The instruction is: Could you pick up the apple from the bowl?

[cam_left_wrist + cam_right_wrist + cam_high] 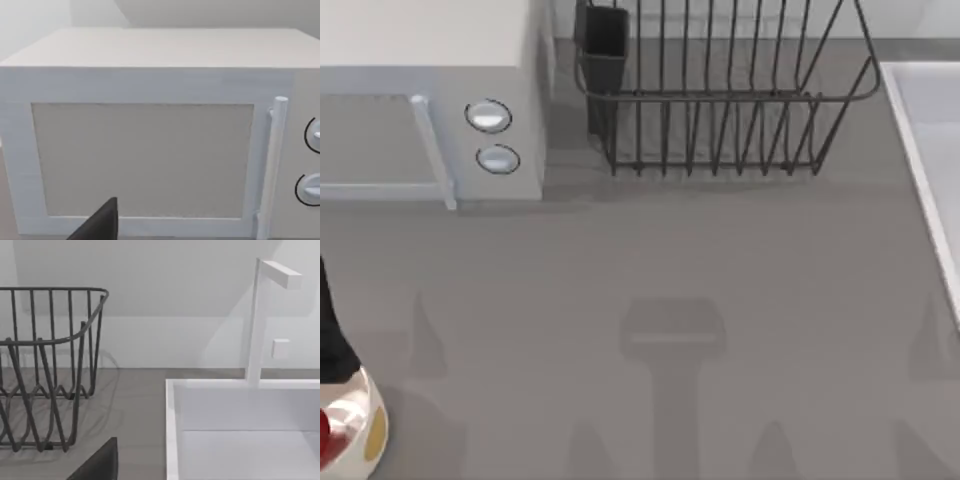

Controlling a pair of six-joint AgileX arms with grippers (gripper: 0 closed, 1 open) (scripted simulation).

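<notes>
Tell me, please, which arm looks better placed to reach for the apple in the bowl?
Probably the left. The apple sits in the bowl at the table's near left corner, below the microwave that the left wrist camera faces.

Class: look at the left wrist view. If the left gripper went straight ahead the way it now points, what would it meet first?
Most likely the microwave: its closed door faces the left wrist camera squarely, with nothing visible in between, though how far off it stands is unclear.

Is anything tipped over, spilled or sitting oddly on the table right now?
Nothing stands out. The bowl sits upright at the table's near left corner with the apple inside. The microwave, its door closed, and the dish rack stand square at the back.
</notes>
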